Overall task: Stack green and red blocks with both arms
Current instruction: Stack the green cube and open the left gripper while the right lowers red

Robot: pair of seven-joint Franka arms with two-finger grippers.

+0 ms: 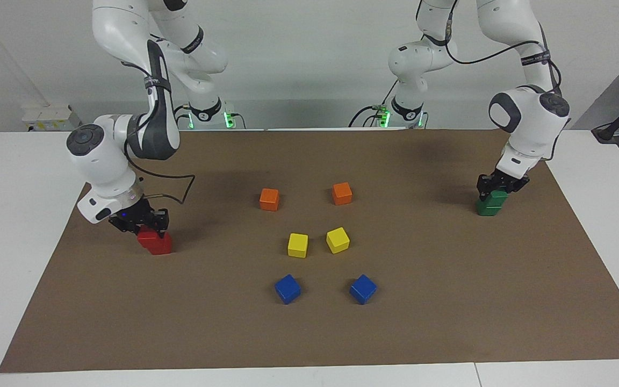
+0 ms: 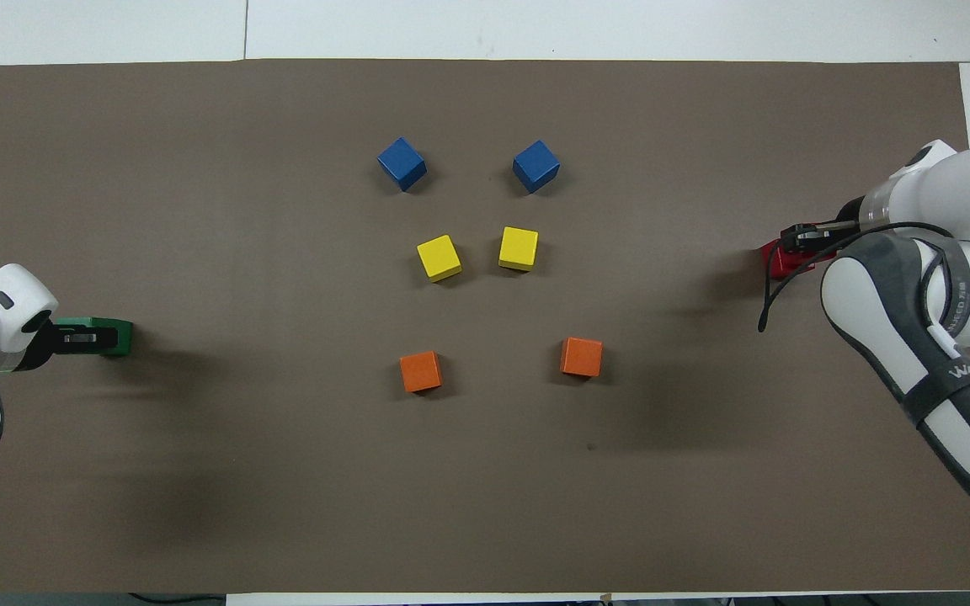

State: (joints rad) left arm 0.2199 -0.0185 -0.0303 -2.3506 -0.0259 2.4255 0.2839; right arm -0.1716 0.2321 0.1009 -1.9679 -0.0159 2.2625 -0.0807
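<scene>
At the left arm's end of the brown mat, two green blocks stand one on the other. The upper green block (image 1: 498, 196) sits slightly askew on the lower one (image 1: 488, 208). My left gripper (image 1: 497, 188) is shut on the upper green block (image 2: 120, 336). At the right arm's end, an upper red block (image 1: 147, 235) rests on a lower red block (image 1: 160, 245), with my right gripper (image 1: 147, 226) shut on the upper one. From overhead, only a red edge (image 2: 778, 261) shows beside the right gripper (image 2: 805, 238), and the left gripper (image 2: 81, 337) covers most of the green.
Two orange cubes (image 1: 269, 199) (image 1: 342, 193), two yellow cubes (image 1: 297, 244) (image 1: 337, 239) and two blue cubes (image 1: 287, 288) (image 1: 362, 288) lie in pairs in the middle of the mat (image 1: 449, 301). White table surrounds the mat.
</scene>
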